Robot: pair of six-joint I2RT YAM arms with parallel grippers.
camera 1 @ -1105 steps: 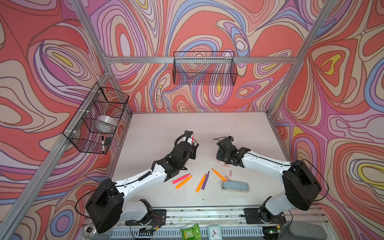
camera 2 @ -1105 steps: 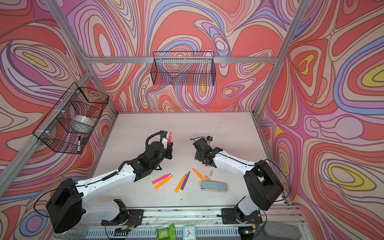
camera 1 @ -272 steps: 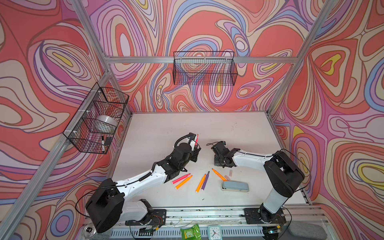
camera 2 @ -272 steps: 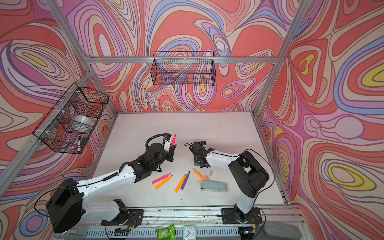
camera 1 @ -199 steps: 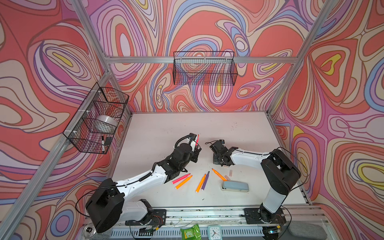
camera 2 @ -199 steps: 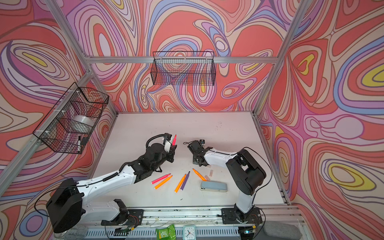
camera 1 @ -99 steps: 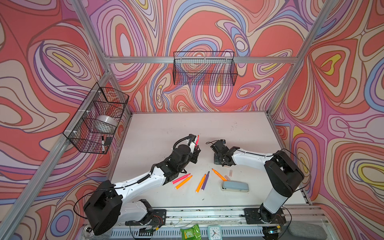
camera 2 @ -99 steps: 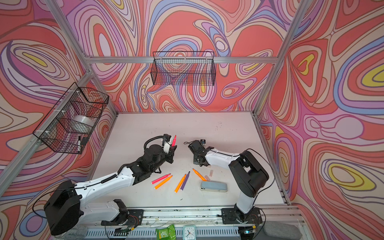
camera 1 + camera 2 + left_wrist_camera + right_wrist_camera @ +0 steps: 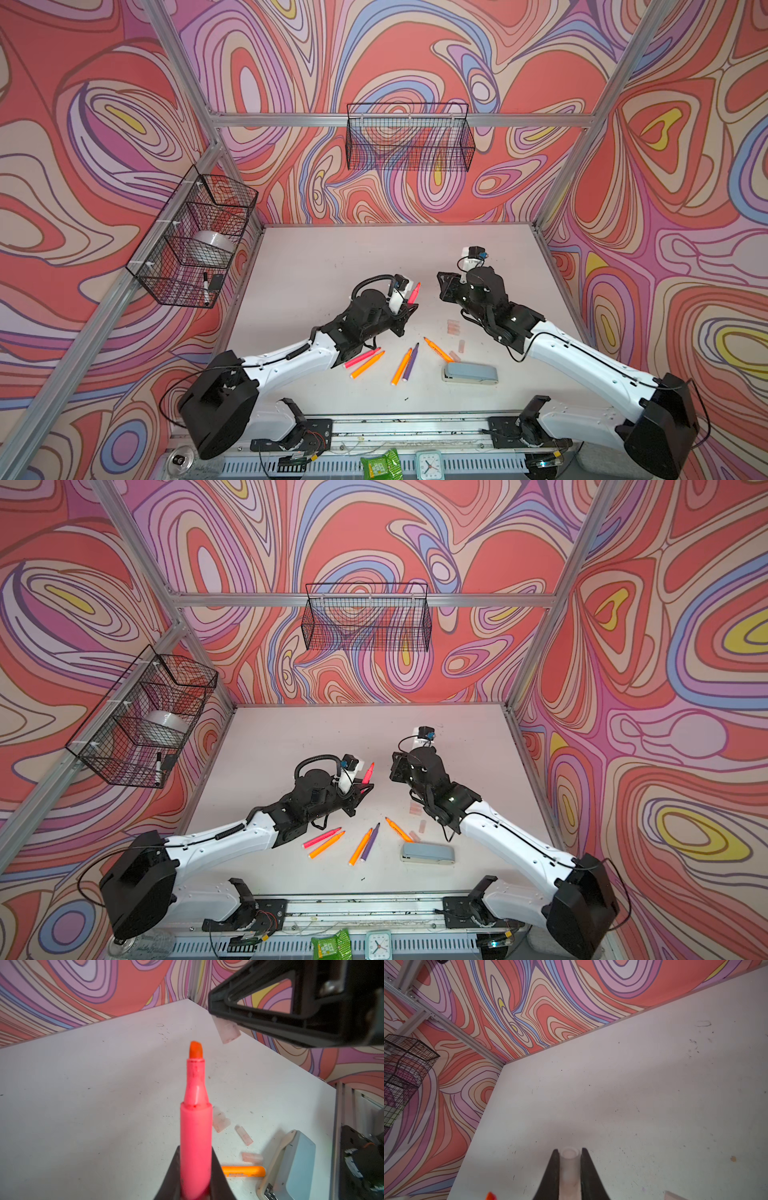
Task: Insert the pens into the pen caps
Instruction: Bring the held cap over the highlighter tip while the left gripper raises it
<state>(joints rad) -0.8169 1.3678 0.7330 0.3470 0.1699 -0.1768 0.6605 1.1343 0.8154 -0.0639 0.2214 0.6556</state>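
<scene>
Up off the tabletop [image 9: 332,270] comes the right arm [image 9: 561,361], which a moment ago was bent low over the loose caps [image 9: 453,327]. Its right fingers [image 9: 550,1172] are now clamped on one clear cap [image 9: 569,1167] and carry it in the air. We find the left fingers [image 9: 172,1178] nearer the right arm than they were, closed around the barrel of a pink pen [image 9: 196,1126] whose bare tip points up and away from that arm.

In both top views, pen and cap face each other above the middle of the tabletop, near but not touching. From the left wrist view the cap hangs off to one side of the tip, so its mouth is not yet lined up.

We judge the job barely begun: no pen wears a cap, and this first pairing is only at the lining-up stage. Five more pens lie bare in a loose fan near the front edge: a second pink pen [image 9: 360,357], three orange pens [image 9: 368,364] and a purple pen [image 9: 410,361]. The loose caps lie just beyond them, near a grey-blue stapler [image 9: 469,372]. We cannot count those caps for certain. Left to do are seating this cap on its tip, then the other five pens.
</scene>
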